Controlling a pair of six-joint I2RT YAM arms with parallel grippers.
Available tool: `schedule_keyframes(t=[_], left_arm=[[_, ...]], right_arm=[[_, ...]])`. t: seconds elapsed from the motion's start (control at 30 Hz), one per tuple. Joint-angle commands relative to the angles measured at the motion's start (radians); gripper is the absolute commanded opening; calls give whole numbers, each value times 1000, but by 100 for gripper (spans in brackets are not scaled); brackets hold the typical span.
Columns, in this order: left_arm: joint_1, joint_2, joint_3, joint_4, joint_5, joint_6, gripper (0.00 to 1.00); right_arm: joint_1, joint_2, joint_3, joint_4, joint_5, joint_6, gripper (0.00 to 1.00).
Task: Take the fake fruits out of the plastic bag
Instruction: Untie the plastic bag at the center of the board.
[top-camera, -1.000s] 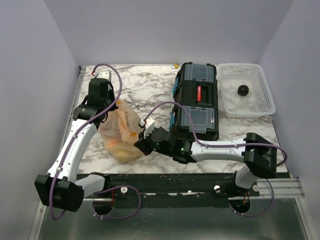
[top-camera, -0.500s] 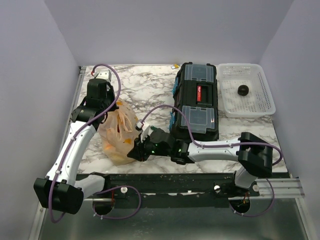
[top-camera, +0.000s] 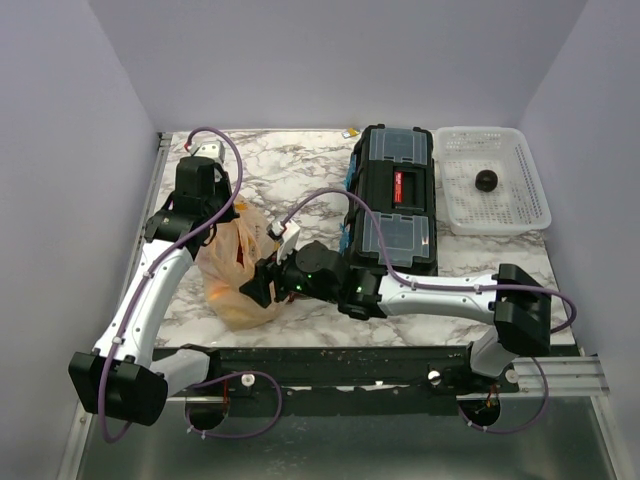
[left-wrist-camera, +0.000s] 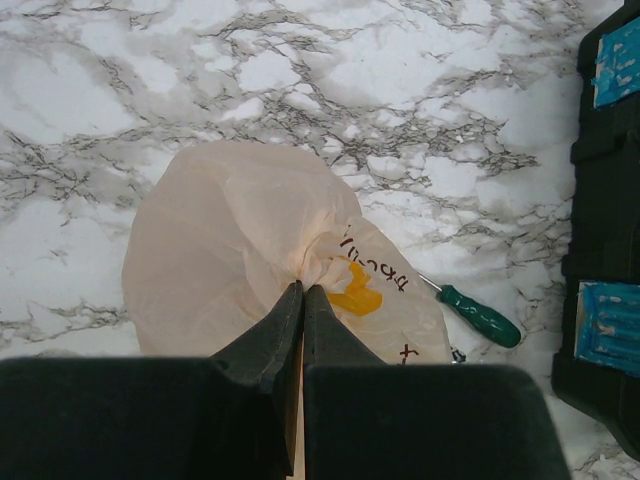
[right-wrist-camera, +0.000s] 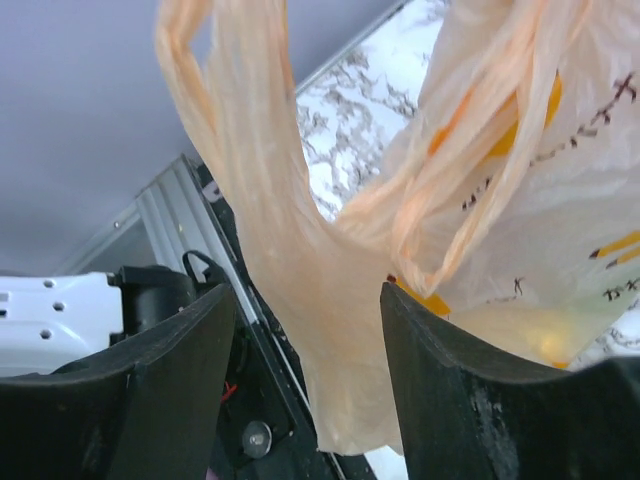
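The peach-orange plastic bag (top-camera: 238, 272) stands on the marble table, its gathered top pinched in my left gripper (top-camera: 221, 222), which is shut on it (left-wrist-camera: 303, 287). The bag (left-wrist-camera: 225, 235) bulges below those fingers. My right gripper (top-camera: 258, 288) is at the bag's right side, open. In the right wrist view a loose fold of the bag (right-wrist-camera: 300, 230) hangs between its spread jaws (right-wrist-camera: 308, 288), ungripped. The fake fruits inside show only as dim yellow-orange shapes (top-camera: 240, 298) through the plastic. One dark ball (top-camera: 486, 180) lies in the white basket.
A black toolbox (top-camera: 392, 200) stands just right of the bag, beside the right arm. The white perforated basket (top-camera: 497, 228) sits at the back right. A green-handled screwdriver (left-wrist-camera: 482, 316) lies on the table next to the bag. Walls close in the table's left, back and right.
My right gripper has opened and moved left and up against the bag. The bag's right side shifted with it. The left gripper keeps its pinch in place.
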Motion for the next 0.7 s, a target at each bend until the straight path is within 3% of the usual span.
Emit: schedule_keyframes(t=[0.0, 0.13, 0.43, 0.53, 0.67], left_arm=[[4, 5, 0, 15, 37, -6, 0], [4, 12, 0, 11, 34, -6, 0], [6, 0, -3, 16, 32, 1, 0], [7, -3, -3, 17, 30, 3, 0], [15, -16, -8, 21, 11, -3, 0]], right_arm=[[8, 16, 63, 17, 49, -55, 67], [8, 46, 105, 40, 15, -65, 73], [8, 154, 229, 46, -40, -80, 70], [7, 172, 243, 45, -86, -75, 51], [11, 176, 224, 32, -231, -66, 8]])
